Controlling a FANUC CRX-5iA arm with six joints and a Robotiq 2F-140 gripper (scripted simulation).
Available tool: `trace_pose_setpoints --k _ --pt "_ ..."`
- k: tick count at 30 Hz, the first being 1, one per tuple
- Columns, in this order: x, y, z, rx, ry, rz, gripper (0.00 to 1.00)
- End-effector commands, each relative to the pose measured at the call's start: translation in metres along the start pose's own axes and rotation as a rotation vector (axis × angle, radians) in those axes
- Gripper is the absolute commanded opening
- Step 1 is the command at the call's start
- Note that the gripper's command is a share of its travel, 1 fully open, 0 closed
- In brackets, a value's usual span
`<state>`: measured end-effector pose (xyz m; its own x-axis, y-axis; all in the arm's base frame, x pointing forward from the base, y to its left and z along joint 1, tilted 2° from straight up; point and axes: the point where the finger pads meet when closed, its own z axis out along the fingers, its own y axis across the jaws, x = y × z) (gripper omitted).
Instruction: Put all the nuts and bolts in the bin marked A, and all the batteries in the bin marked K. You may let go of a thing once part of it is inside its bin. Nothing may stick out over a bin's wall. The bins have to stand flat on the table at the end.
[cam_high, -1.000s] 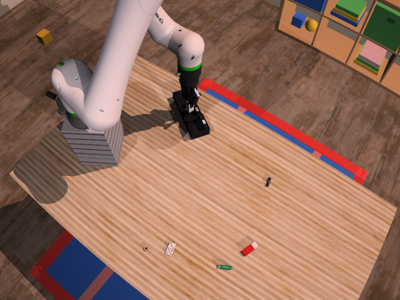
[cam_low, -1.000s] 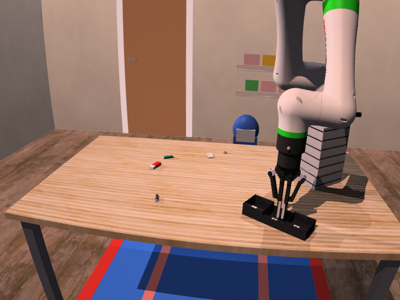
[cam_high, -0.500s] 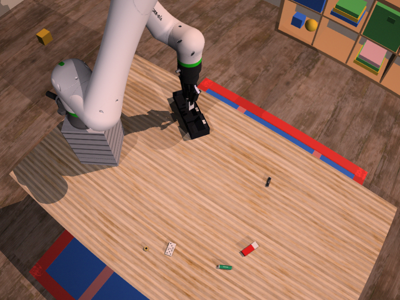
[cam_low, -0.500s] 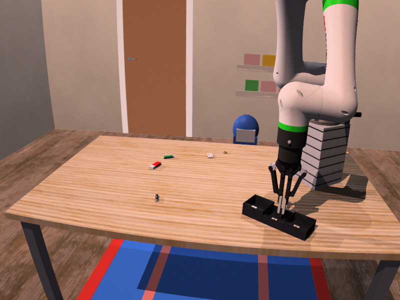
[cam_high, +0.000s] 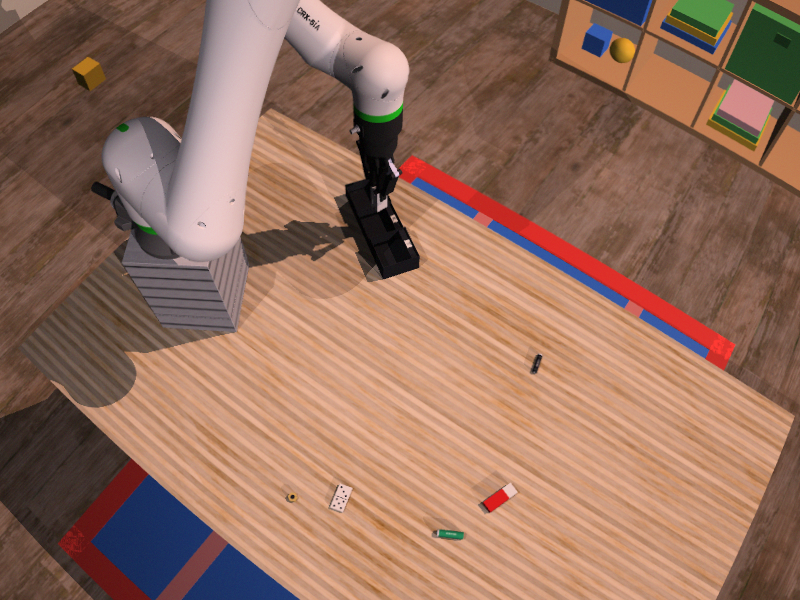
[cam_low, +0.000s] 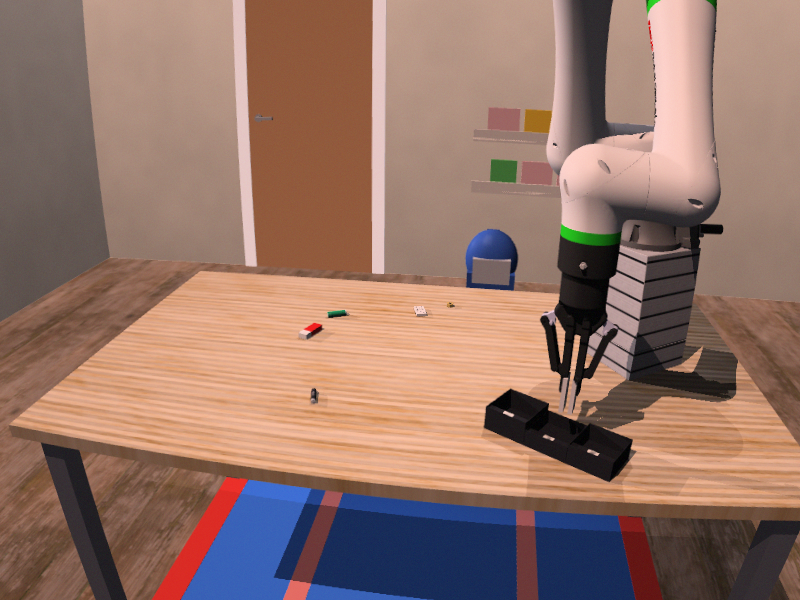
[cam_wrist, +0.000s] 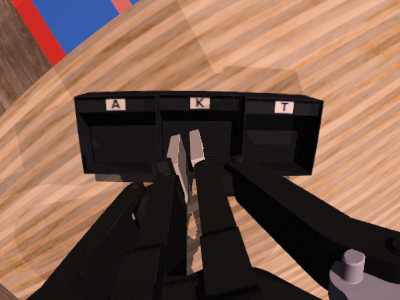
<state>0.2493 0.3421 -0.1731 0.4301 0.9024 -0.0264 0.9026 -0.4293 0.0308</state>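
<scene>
A black row of three bins (cam_high: 395, 259) (cam_low: 584, 463) stands on the table near the robot base. In the wrist view the bins are marked A (cam_wrist: 115, 105), K (cam_wrist: 199, 104) and T (cam_wrist: 284, 108). My gripper (cam_high: 381, 205) (cam_low: 568, 405) (cam_wrist: 188, 147) hangs just above the middle bin K, fingers nearly together with nothing seen between them. A black battery (cam_high: 535, 363) (cam_low: 314, 395) lies mid-table. A green battery (cam_high: 448, 534) (cam_low: 336, 313) and a brass nut (cam_high: 292, 496) (cam_low: 449, 304) lie near the far edge.
A white domino (cam_high: 340, 497) (cam_low: 420, 310) lies beside the nut. A red and white eraser (cam_high: 498, 498) (cam_low: 310, 330) lies near the green battery. The grey robot base (cam_high: 187, 284) (cam_low: 652, 303) stands behind the bins.
</scene>
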Motion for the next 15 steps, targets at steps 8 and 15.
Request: trace_pose_setpoints --k 8,15 --pt "0.011 -0.040 0.000 0.000 0.000 0.001 0.15" --pt "0.020 -0.074 0.000 0.000 0.000 0.001 0.15"
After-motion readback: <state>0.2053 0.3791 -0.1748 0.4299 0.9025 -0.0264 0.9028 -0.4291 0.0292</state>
